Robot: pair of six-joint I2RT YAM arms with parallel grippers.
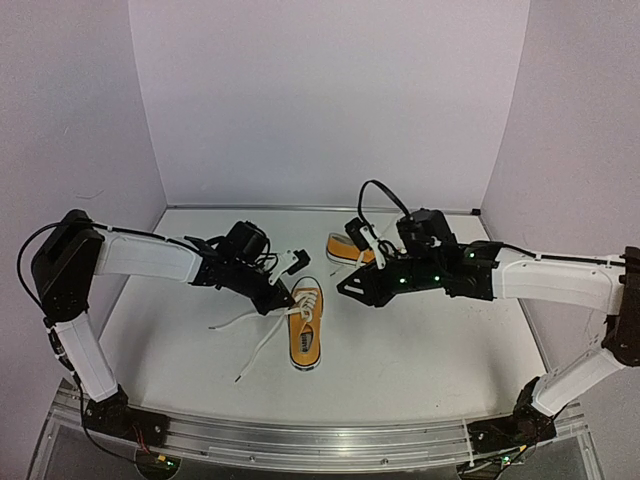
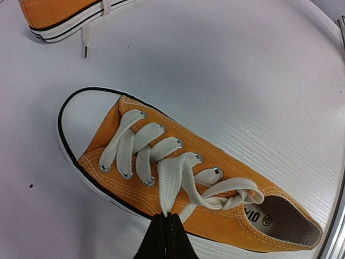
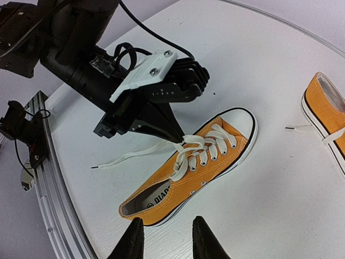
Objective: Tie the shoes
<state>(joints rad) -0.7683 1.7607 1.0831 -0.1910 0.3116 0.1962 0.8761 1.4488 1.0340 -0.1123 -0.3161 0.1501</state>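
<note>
An orange-yellow sneaker (image 1: 305, 335) lies mid-table, toe toward the back wall; it also shows in the left wrist view (image 2: 215, 216) and the right wrist view (image 3: 183, 181). My left gripper (image 1: 283, 303) is shut on a loop of its white lace (image 2: 168, 181) at the shoe's left side (image 3: 179, 141). The lace's loose ends (image 1: 250, 345) trail left on the table. My right gripper (image 3: 166, 240) is open and empty, hovering to the right of this shoe (image 1: 345, 287). The second sneaker (image 1: 348, 249) lies behind, partly hidden by the right arm.
The white table (image 1: 420, 360) is walled in by pale panels at back and sides. A metal rail (image 1: 300, 440) runs along the near edge. The second shoe's lace end (image 3: 296, 128) lies loose on the table.
</note>
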